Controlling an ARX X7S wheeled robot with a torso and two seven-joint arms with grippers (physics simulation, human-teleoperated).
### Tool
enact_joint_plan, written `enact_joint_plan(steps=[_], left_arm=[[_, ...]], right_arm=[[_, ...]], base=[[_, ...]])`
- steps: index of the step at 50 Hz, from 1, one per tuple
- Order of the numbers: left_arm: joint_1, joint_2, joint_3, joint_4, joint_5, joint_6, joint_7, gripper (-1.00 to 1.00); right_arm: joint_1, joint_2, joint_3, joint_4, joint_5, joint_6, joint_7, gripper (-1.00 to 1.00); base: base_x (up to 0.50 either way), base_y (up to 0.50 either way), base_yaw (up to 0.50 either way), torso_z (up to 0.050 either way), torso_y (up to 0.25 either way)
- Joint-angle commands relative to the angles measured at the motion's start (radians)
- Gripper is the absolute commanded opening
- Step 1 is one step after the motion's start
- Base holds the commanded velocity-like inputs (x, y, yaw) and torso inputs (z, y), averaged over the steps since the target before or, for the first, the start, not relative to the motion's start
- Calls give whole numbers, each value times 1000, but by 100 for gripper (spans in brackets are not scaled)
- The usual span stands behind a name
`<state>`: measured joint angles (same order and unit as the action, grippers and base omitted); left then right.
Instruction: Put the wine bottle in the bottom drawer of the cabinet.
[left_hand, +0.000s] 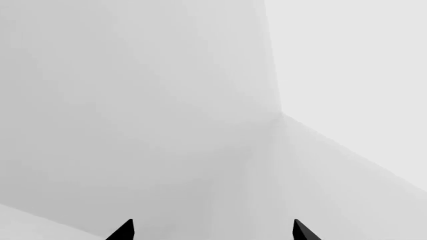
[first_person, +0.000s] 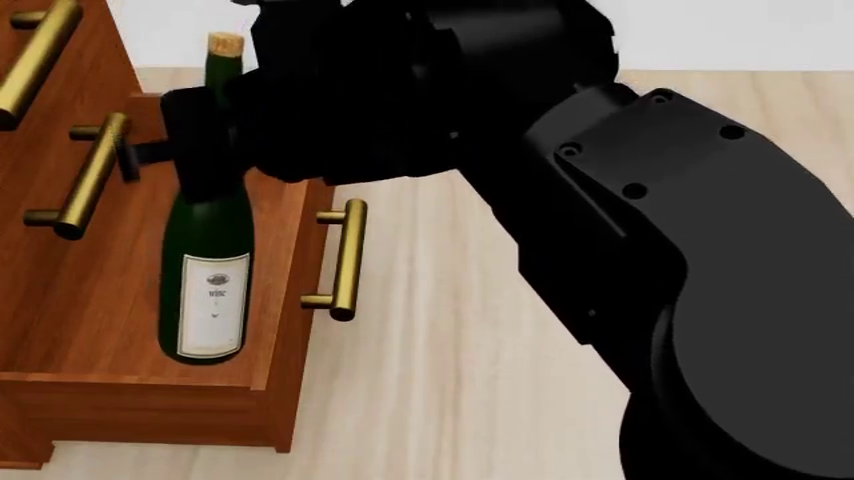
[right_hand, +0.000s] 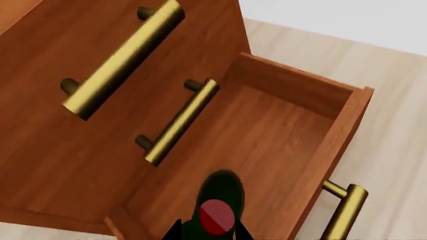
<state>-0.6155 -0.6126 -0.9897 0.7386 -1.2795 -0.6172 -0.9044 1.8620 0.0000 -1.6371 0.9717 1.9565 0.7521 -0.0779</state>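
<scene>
Nearest us, our right arm (first_person: 641, 250) fills most of the head view, and its gripper (first_person: 214, 150) pinches the wine bottle (first_person: 207, 270) around the neck below the cork. In the right wrist view the two fingertips sit on either side of the bottle top, pressed against it.

The bottle stands upright inside the bottom drawer (first_person: 287, 330), which is pulled out; we cannot tell whether its base rests on the drawer floor. The drawer holds nothing else that we can see.

The risk, as we judge it, is the release — if the bottle is not yet set down, it may drop and topple against the front wall, or strike the brass handle (first_person: 100, 170) of the closed drawer above in the cabinet (right_hand: 40, 125) as the arm lifts away.

The left gripper (left_hand: 213, 231) faces blank grey wall, its tips spread apart, holding nothing.
</scene>
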Motion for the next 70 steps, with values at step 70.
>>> enact_joint_plan(steps=[70], left_arm=[[1,-12,36,9,19,17,21,100]], right_arm=[[-145,0,49,-16,-204,-20,-7,-100]], base=[[0,0,0,0,-11]])
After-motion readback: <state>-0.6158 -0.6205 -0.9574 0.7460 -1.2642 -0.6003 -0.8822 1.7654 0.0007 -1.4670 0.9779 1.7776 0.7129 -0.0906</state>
